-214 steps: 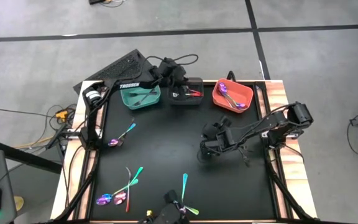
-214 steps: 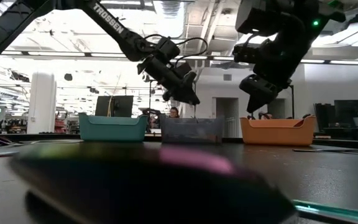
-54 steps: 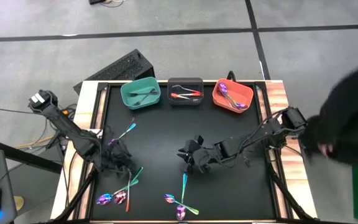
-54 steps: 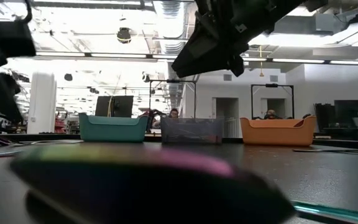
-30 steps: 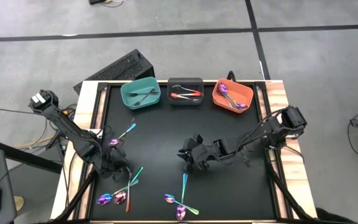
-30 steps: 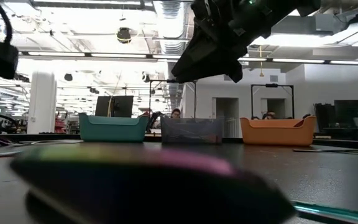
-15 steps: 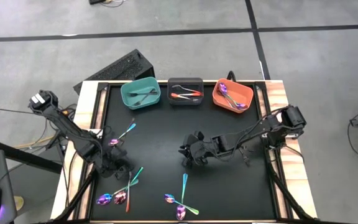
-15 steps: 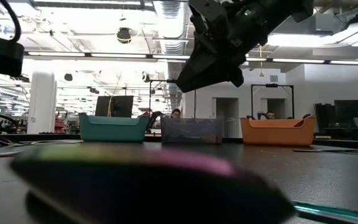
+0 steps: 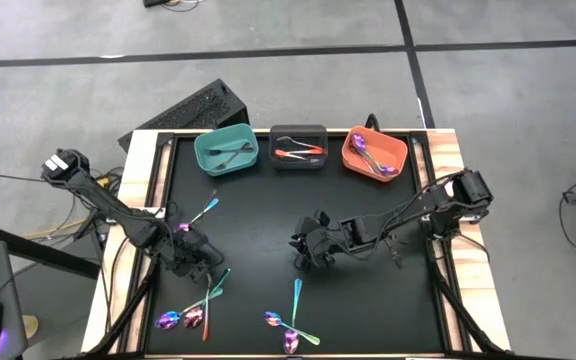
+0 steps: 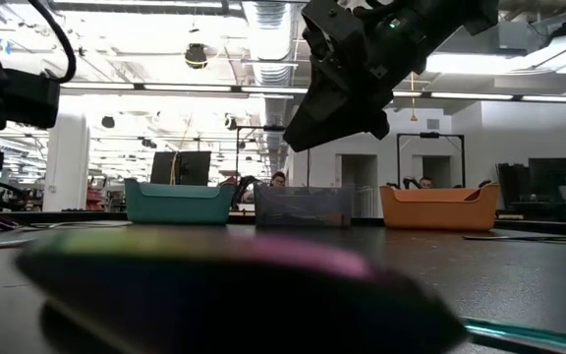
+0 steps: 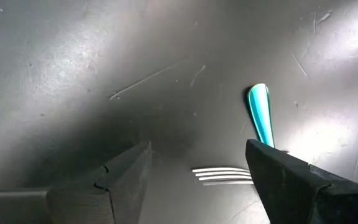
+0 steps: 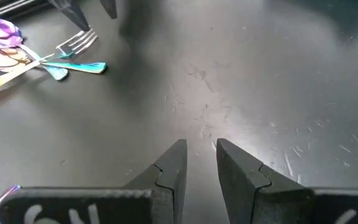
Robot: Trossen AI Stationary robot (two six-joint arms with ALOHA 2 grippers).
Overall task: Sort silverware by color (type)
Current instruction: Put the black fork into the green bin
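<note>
1 camera looks straight down on my whole worktop (image 9: 268, 215). Another sits at worktop level, facing the 3 bins (image 10: 306, 206) both share. My 2 wrist cameras hover close above the dark surface.

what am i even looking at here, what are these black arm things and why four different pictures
These are two robot arms at a black table, sorting small forks and spoons into three bins. One picture looks straight down from above, one looks level across the tabletop, and two come from cameras on the arms' wrists.

From above, the teal bin, dark grey bin and orange bin stand in a row at the far edge, each already holding cutlery. More iridescent pieces lie loose near the front, such as a crossed cluster.

The left end effector is low over that cluster with its fingers wide open; its wrist camera shows fork tines and a teal handle between them. The right end effector is over bare table, fingers slightly apart. Neither holds anything.
</note>
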